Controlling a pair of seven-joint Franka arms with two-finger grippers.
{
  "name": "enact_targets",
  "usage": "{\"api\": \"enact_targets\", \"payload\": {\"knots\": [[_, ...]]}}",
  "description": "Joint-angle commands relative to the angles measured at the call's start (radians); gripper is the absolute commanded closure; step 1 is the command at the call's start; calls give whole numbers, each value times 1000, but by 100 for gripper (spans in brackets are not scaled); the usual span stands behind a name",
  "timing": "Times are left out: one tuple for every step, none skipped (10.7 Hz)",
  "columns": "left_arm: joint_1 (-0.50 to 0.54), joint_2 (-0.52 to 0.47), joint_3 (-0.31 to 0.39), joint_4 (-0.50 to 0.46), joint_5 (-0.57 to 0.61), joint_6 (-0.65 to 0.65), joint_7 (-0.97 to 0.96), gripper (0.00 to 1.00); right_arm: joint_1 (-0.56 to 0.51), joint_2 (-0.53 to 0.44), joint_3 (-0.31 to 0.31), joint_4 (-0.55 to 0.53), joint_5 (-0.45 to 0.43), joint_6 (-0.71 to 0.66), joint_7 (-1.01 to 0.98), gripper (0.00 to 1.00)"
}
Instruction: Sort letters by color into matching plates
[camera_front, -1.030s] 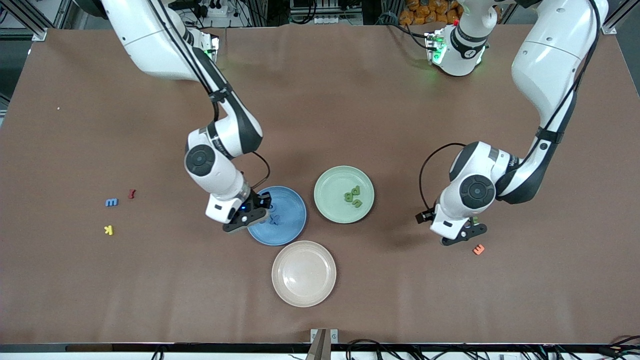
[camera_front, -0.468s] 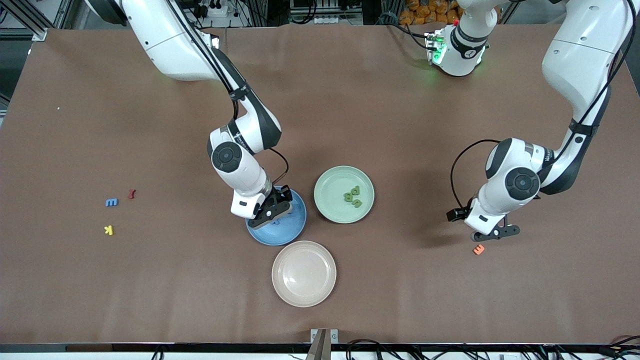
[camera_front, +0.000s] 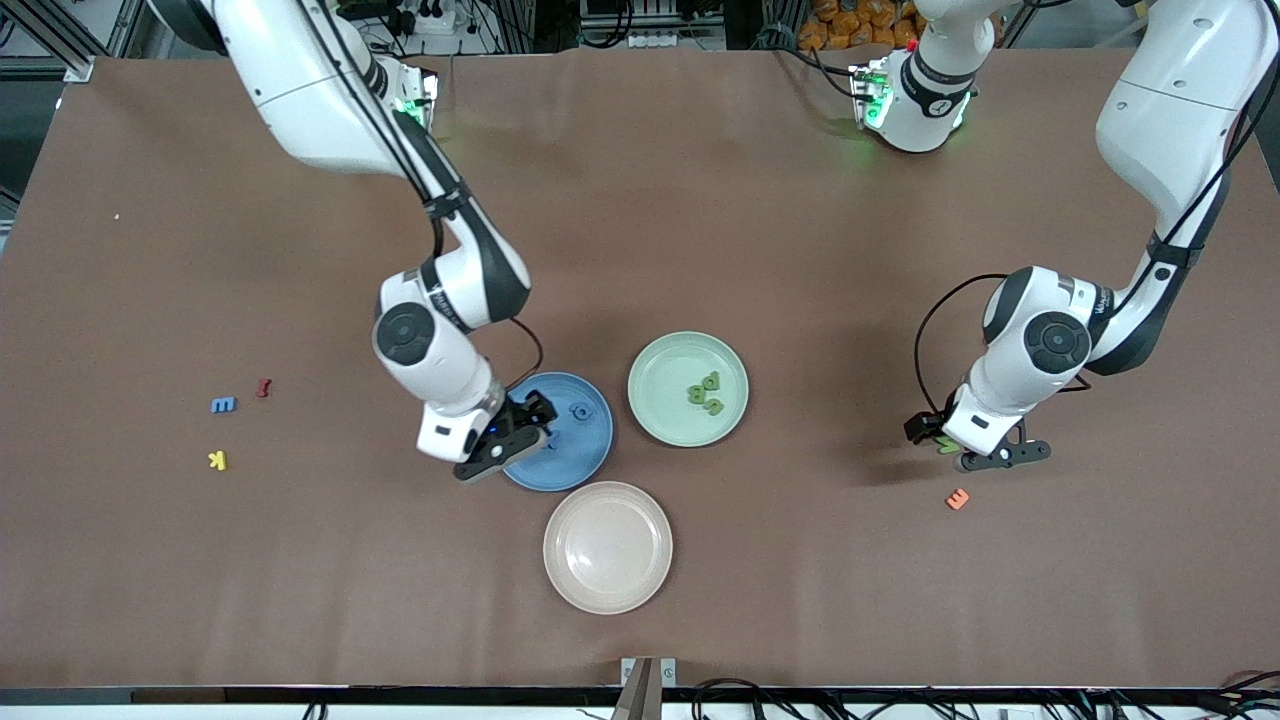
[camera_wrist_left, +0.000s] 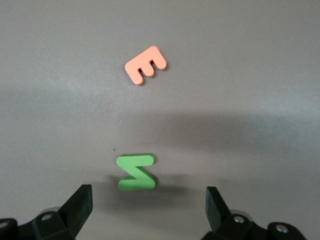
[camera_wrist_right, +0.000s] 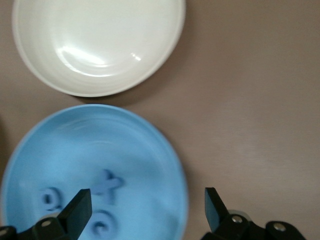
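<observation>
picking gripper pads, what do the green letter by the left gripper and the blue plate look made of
Green letter: looks like foam, matte, judging by its thick flat cut edges and lack of shine. Blue plate: smooth and matte with only a soft sheen, probably plastic, though glazed ceramic cannot be ruled out.

My left gripper (camera_front: 985, 452) hangs w/ fingers spread over a green letter (camera_wrist_left: 135, 172); bare table on both sides of it, so room to drop. Only obstacle nearby: orange E (camera_wrist_left: 145, 65), nearer the front camera, apart from the green one. My right gripper (camera_front: 505, 440), fingers apart, sits over the blue plate (camera_front: 590, 455) rim. Cream plate (camera_front: 608, 590) just beside that plate, green plate (camera_front: 660, 375) close too, so tight lanes between. Table toward my right arm's end is open except blue m (camera_front: 223, 405), red letter (camera_front: 264, 387), yellow k (camera_front: 217, 460).
</observation>
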Motion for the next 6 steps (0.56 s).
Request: {"api": "enact_targets", "payload": {"knots": [[20,10,10,-16,71,19,0,0,-113,-13,-8,7,-9,-61,-183,0],[20,22,12,-10,69,18,-1,0,-140,-14,-20,7,-8,-84,-261,0],[26,42,18,-1,68,18,0,0,-164,-16,-29,7,-8,-99,-318,0],[37,54,21,8,68,18,0,0,-190,-16,-42,7,-8,-102,-371,0],[37,57,21,16,56,18,0,0,-224,-17,-45,7,-8,-110,-425,0],[34,60,20,22,52,16,-3,0,-248,-19,-54,7,-9,-139,-454,0]]}}
